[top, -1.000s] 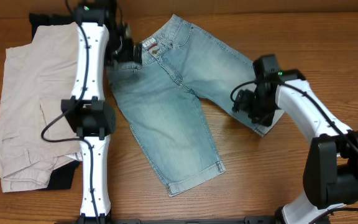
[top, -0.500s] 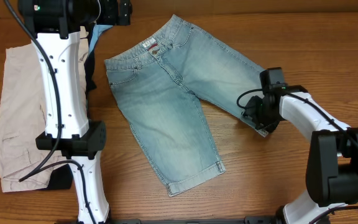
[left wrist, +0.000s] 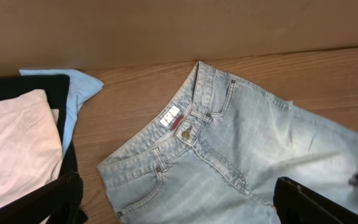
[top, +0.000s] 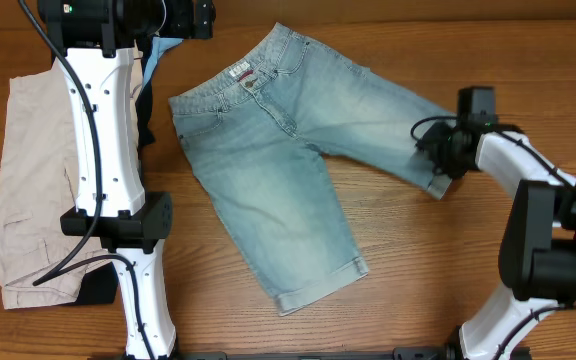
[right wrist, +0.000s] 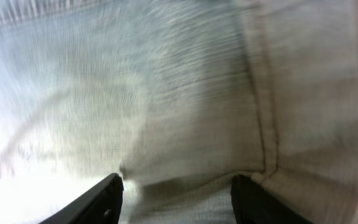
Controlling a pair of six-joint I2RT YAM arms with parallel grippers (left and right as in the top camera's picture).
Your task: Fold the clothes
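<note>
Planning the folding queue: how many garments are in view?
4: denim shorts mid-table; beige shorts at left; black garment under them; blue garment beside it. More may be hidden.

You work on wooden table (top: 418,290): mid-brown top, grain running left to right, darker streaks through it near front edge and right edge. Finish matt, slight sheen only toward back edge. Behind back edge you see 1 plain brown board (left wrist: 166,31), upright, flat, cardboard-coloured, unmarked, meeting table top in straight seam. Board fills whole upper part of your left wrist view. Light even and soft, coming from above; shadows on table top short, faint, blurred at edges.
</note>
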